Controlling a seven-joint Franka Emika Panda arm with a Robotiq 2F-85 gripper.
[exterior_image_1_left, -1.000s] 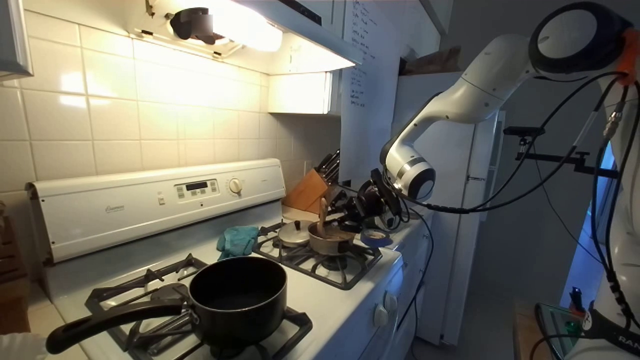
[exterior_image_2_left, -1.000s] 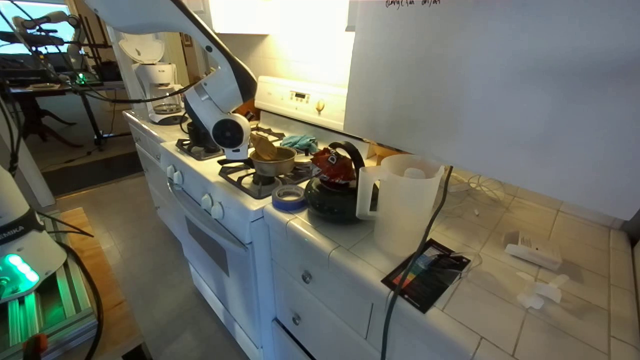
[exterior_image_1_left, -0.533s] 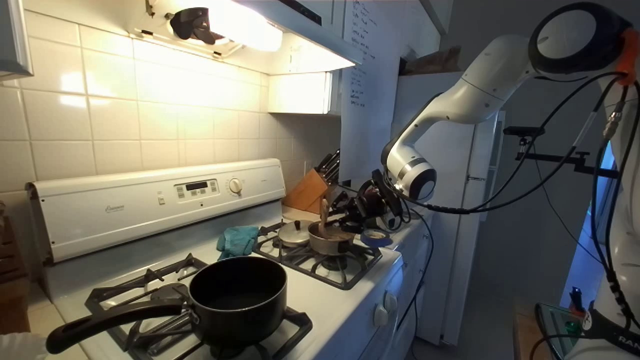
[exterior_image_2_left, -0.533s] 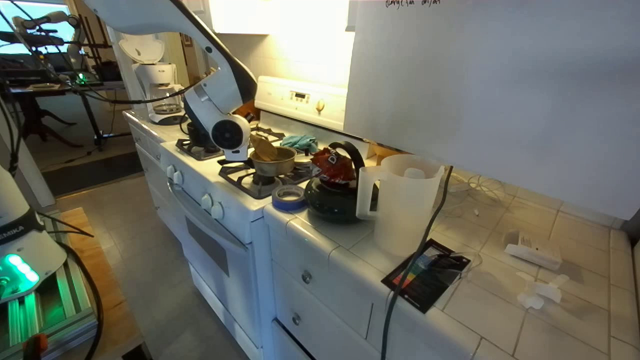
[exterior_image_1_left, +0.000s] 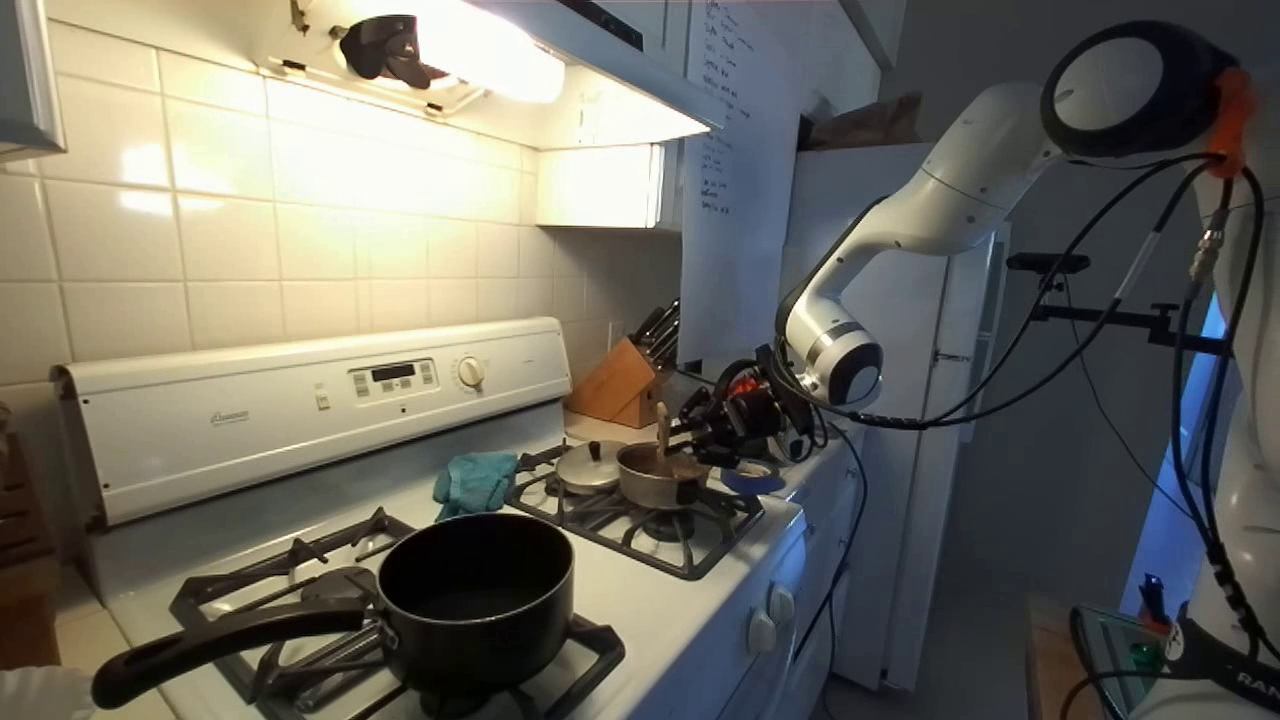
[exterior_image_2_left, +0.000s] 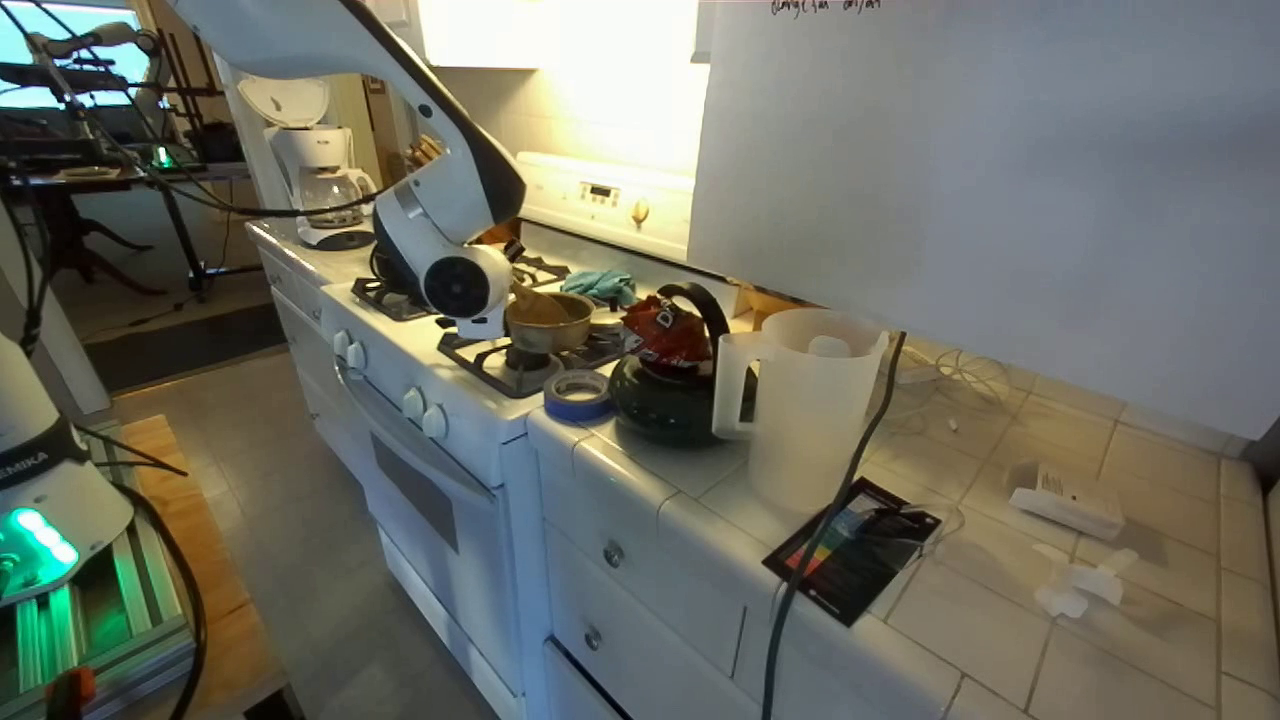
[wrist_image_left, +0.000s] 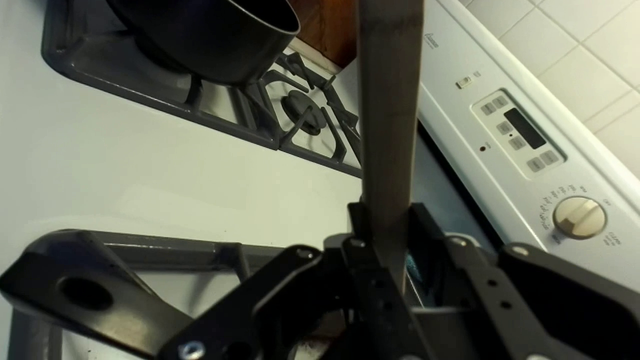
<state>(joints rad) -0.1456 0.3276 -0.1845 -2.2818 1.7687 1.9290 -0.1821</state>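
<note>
"So, what are your jaws doing?"

"I have them pinched around a long flat brown wooden utensil (wrist_image_left: 390, 110), one jaw on either side."

"And where is its lower end?"

"Inside a small round dull metal saucepan (exterior_image_1_left: 652, 490), which rests on a black stove grate (exterior_image_1_left: 692, 572), just below me."

"What else is nearby?"

"Beside that saucepan sits a round silver lid (exterior_image_1_left: 583, 472) with a black knob (exterior_image_1_left: 596, 451); a crumpled teal cloth (exterior_image_1_left: 475, 483) lies near. A larger black saucepan (exterior_image_1_left: 490, 645) stands well apart."
</note>
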